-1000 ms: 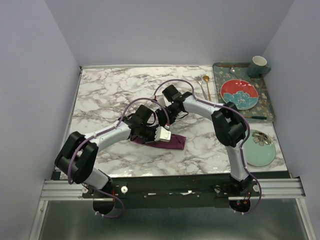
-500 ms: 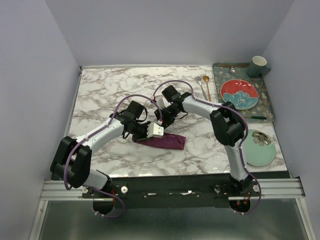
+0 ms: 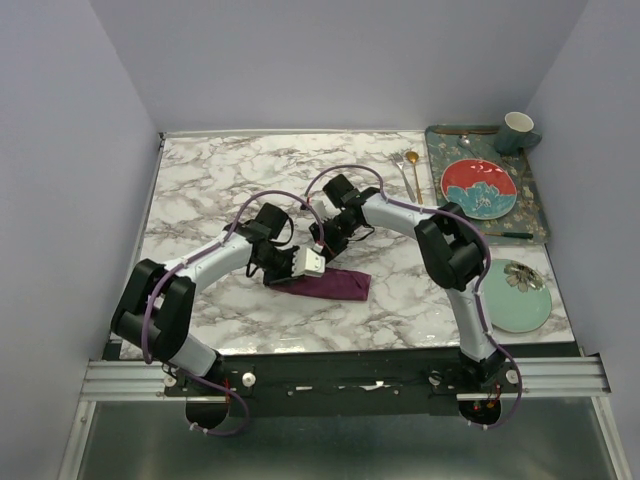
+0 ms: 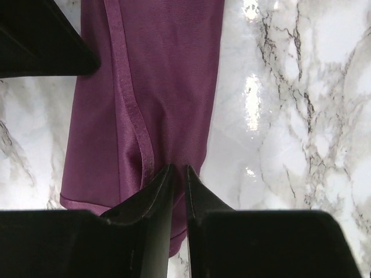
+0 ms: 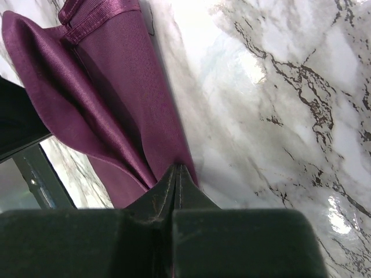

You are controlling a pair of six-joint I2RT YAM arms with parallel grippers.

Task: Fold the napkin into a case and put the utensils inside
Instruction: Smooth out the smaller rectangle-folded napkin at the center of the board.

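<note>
The plum-purple napkin (image 3: 335, 283) lies folded into a narrow strip on the marble, also seen in the wrist views (image 4: 165, 69) (image 5: 116, 87). My left gripper (image 3: 287, 272) stands over its left end. Its jaws (image 4: 178, 168) are a thin gap apart, with cloth showing through and nothing pinched. My right gripper (image 3: 320, 248) is at the strip's far long edge, shut (image 5: 176, 168) on a fold of the napkin's top layer. The silver fork (image 3: 400, 166) and gold spoon (image 3: 413, 172) lie side by side at the back right, beside the tray.
A patterned teal tray (image 3: 535, 205) at the back right carries a red plate (image 3: 478, 187) and a mug (image 3: 518, 130). A pale green plate (image 3: 515, 297) sits near the front right edge. Both forearms cross over the middle of the table.
My left gripper has slid left along the napkin toward its end. My right gripper's jaws have closed on the cloth's edge.
</note>
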